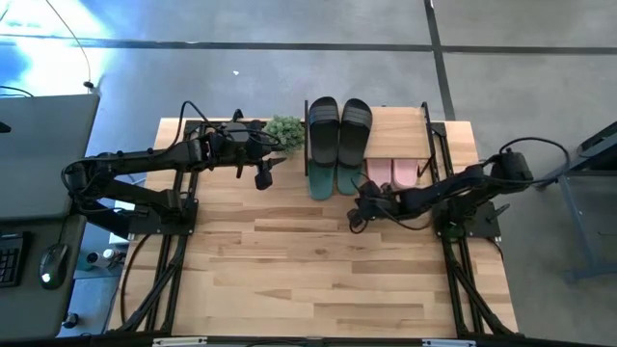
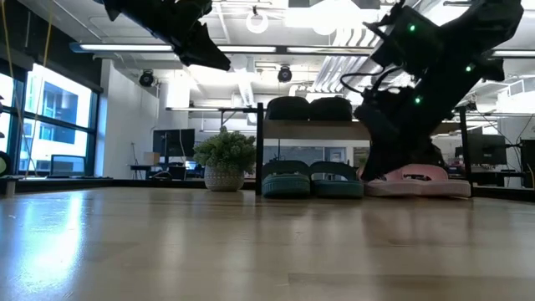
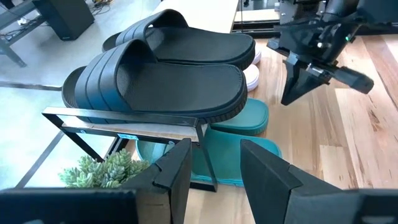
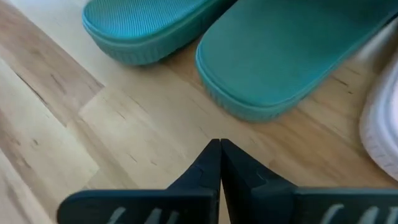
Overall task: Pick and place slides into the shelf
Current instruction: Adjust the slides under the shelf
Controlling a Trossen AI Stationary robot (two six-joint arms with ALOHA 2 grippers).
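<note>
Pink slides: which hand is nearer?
Right. The right hand sits just in front of the pink slides, fingers shut. The left hand hangs beyond the teal slides, near the plant.

pink slides (image 1: pixel 392 173) — half under shelf (image 1: pixel 395 123)

Left gripper (image 3: pixel 214 171) raised, jaws parted; right gripper (image 4: pixel 220 163) low, jaws closed, empty.

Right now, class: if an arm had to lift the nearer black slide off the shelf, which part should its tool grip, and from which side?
Probably the wide strap of the nearer black slide: it arches above the footbed, leaving a gap for a finger. Come from above, since the shelf board lies under the sole.
</note>
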